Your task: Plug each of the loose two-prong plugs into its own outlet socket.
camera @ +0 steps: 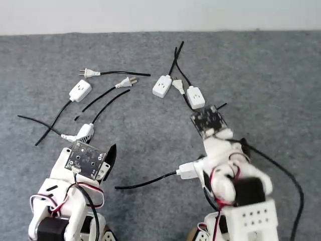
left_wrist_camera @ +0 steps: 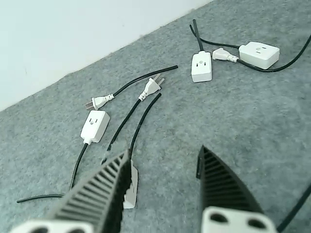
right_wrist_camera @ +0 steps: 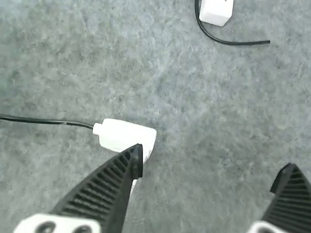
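Note:
Two loose two-prong plugs (left_wrist_camera: pixel 98 102) (left_wrist_camera: pixel 151 86) lie on the grey carpet near a white outlet socket (left_wrist_camera: pixel 95 125). Farther off, a third plug (left_wrist_camera: pixel 221 55) lies between two more sockets (left_wrist_camera: pixel 201 66) (left_wrist_camera: pixel 260 53). My left gripper (left_wrist_camera: pixel 164 153) is open over bare carpet, with a small white cable end (left_wrist_camera: pixel 130 187) beside one finger. My right gripper (right_wrist_camera: pixel 214 158) is open low over the carpet; a white socket (right_wrist_camera: pixel 127 136) on a black cable lies below one fingertip (right_wrist_camera: pixel 136 153). From above, that socket (camera: pixel 188 170) sits beside the right arm.
Black cables (camera: pixel 113 100) trail across the carpet between the plugs and sockets. A long cable (camera: pixel 281 170) loops past the right arm. A pale wall (camera: pixel 160 15) bounds the far side. Another socket (right_wrist_camera: pixel 216 10) with a curved cable lies ahead of the right gripper.

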Available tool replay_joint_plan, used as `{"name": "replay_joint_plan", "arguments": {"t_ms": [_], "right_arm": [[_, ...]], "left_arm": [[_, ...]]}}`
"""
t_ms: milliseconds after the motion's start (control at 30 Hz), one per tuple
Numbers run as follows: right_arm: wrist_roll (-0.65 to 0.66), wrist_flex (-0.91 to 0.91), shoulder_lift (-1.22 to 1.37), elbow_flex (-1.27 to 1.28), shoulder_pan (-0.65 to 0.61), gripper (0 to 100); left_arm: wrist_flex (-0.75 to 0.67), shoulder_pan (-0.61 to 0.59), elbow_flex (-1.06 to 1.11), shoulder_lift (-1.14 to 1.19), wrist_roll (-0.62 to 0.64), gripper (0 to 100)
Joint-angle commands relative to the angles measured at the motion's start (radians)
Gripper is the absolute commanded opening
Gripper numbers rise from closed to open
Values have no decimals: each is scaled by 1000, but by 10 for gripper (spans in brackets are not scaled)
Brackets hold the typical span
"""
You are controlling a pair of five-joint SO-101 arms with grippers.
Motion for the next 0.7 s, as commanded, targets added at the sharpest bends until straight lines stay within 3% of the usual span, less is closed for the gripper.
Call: {"name": "replay_joint_plan", "arguments": {"t_ms": [0,333,667], "right_arm": [[-12,-45,-143,48,15,406],[-12,-45,-404,158,22,406],[-5,-99,-565,350,22,406]], "left_arm": [[-15,-6,5,0,15,225],[-58,-8,70,0,12,225],[-226,-180,257,0,-15,225]]}}
